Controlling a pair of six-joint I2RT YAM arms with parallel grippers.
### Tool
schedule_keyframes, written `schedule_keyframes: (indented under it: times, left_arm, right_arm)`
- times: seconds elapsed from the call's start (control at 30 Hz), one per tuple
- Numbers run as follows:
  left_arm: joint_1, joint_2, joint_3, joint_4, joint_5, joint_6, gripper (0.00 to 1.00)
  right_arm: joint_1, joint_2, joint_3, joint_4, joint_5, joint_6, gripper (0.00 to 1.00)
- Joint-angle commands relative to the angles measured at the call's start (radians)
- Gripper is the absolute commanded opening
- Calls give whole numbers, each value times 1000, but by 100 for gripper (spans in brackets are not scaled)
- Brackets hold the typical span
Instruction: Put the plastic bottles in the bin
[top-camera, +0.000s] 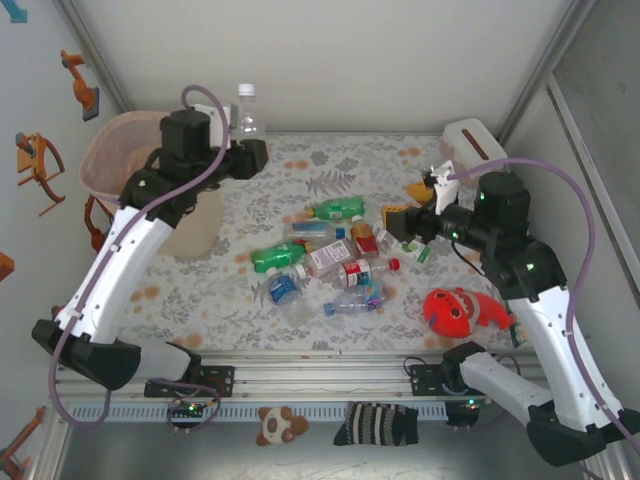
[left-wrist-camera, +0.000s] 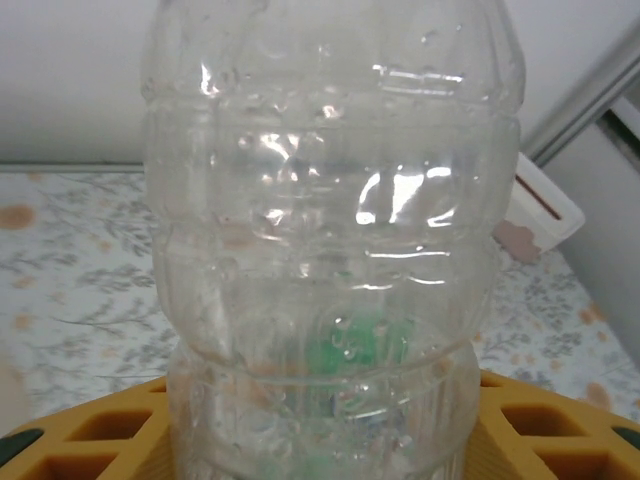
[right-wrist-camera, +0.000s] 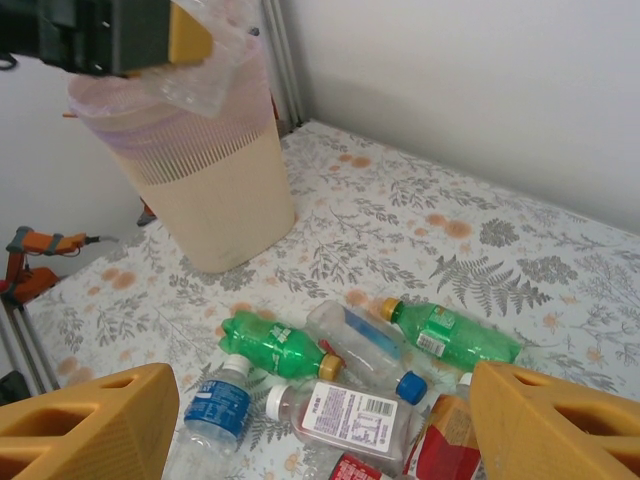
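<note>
The bin (top-camera: 100, 172) stands at the table's 10 o'clock. The left gripper (top-camera: 250, 158) is clamped on a clear white-capped bottle (top-camera: 247, 112), held upright near the bin's 3 o'clock rim. The right gripper (right-wrist-camera: 322, 400) hangs with its fingers (right-wrist-camera: 90, 430) spread wide, holding nothing, above the other bottles (top-camera: 330, 262) heaped at centre.
</note>
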Motion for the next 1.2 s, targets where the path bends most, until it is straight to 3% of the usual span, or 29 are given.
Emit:
schedule_keyframes:
  times: [0.0,0.43,0.67,1.17]
  left_arm:
    - [52,-33,69,-196,-14,159,55]
    - [265,11,308,-576,-215,444,56]
    - [430,38,276,-550,-205,548,58]
    - [609,211,217,-457,-174,603,57]
  right_arm:
    - [-1,7,28,26,-13,-15,76]
    - [-1,37,40,48,-27,6,75]
    - [-1,40,34,60,-25,18,75]
    - [-1,67,73,11,-32,-34,75]
